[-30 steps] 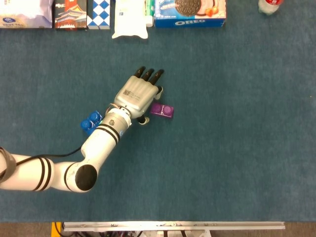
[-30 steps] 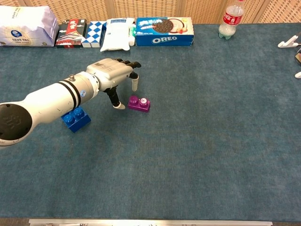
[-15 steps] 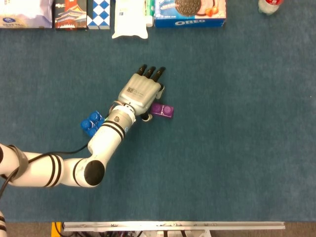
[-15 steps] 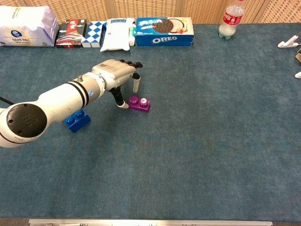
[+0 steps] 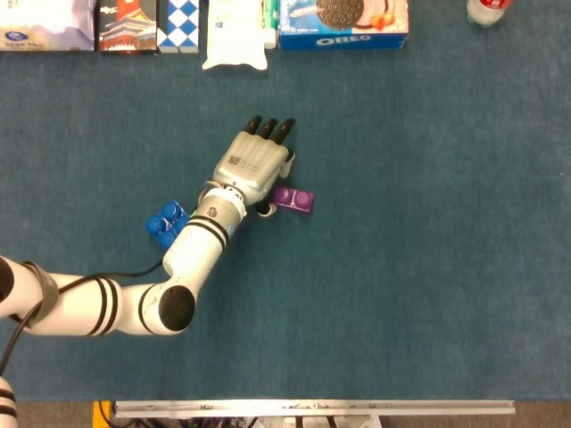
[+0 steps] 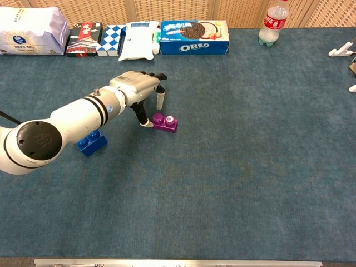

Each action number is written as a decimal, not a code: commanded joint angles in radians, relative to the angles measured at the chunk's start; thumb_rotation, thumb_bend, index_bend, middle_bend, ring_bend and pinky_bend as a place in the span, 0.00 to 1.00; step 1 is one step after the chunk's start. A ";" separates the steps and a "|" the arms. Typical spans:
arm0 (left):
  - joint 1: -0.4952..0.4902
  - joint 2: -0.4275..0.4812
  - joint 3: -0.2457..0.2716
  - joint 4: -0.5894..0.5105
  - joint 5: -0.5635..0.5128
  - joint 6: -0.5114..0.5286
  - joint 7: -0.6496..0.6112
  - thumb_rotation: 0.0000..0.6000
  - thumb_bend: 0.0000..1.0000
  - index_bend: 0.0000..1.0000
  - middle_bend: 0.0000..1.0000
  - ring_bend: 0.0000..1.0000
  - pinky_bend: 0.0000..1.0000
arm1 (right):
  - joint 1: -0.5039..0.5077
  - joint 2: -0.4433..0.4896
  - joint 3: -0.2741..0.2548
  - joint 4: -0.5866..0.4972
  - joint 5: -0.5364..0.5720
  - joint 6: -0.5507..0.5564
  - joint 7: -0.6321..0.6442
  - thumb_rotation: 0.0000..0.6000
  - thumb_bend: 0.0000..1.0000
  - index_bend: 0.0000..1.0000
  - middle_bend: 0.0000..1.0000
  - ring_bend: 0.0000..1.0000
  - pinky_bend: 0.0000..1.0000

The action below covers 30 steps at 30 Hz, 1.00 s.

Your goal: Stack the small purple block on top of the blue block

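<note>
Left hand: shifted slightly forward and toward the purple block over the last second; thumb tip now just beside the block's left end. Left arm: elbow drawn further in, covering more of the blue block in chest view.

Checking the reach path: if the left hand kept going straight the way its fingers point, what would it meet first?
Probably nothing close: the left hand points past the purple block beside it, over bare table toward the Oreo box, though height is unclear.
</note>
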 commanded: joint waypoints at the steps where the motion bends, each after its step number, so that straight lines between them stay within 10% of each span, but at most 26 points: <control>1: 0.000 -0.005 -0.002 0.006 0.003 -0.003 -0.006 1.00 0.15 0.42 0.00 0.00 0.03 | 0.000 0.000 0.000 0.000 0.000 0.000 -0.001 1.00 0.55 0.37 0.32 0.21 0.16; 30: 0.029 0.029 0.002 -0.013 0.069 -0.009 -0.045 1.00 0.15 0.42 0.00 0.00 0.05 | 0.002 0.001 0.002 0.000 0.005 -0.009 -0.003 1.00 0.55 0.37 0.32 0.21 0.16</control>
